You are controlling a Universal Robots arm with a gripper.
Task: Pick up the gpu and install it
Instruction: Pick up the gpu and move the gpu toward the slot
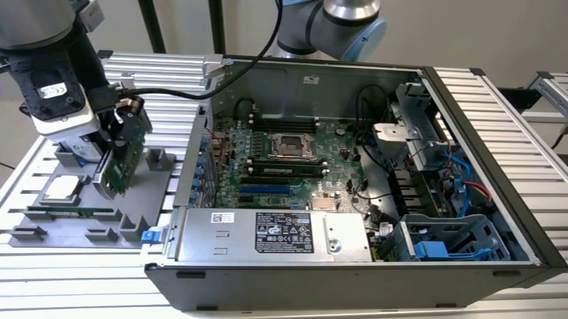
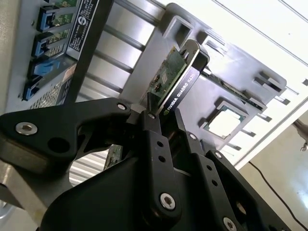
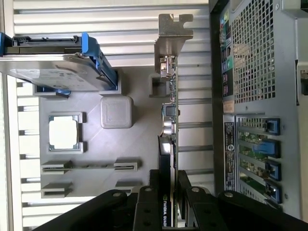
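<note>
The gripper [image 2: 161, 114] is seen clamped on the gpu [image 2: 179, 79], with its black fingers [image 2: 155, 142] pressed against both faces along the card's upper edge. The arm [image 1: 44, 26] is posed overhead with the wrist pointed down. The card is held on edge, slightly tilted, low over the grey parts tray [image 1: 146, 199] on the exterior view's left, outside the computer case [image 1: 497, 126]. Whether it is clear of its tray slot cannot be told. In the first wrist view the silver bracket [image 3: 172, 29] is shown at the card's end away from the gripper.

On the tray, a memory stick [image 1: 71, 212] is laid near the front edge. A processor [image 1: 60, 189] is placed just behind it, and a hard drive with blue rails [image 3: 57, 72] is seated farther back.

To the right, the case is laid open, with the power supply [image 1: 266, 236] at the near side and the motherboard [image 1: 284, 149] behind it. Everything is set on a ribbed aluminium table [image 1: 80, 279].
</note>
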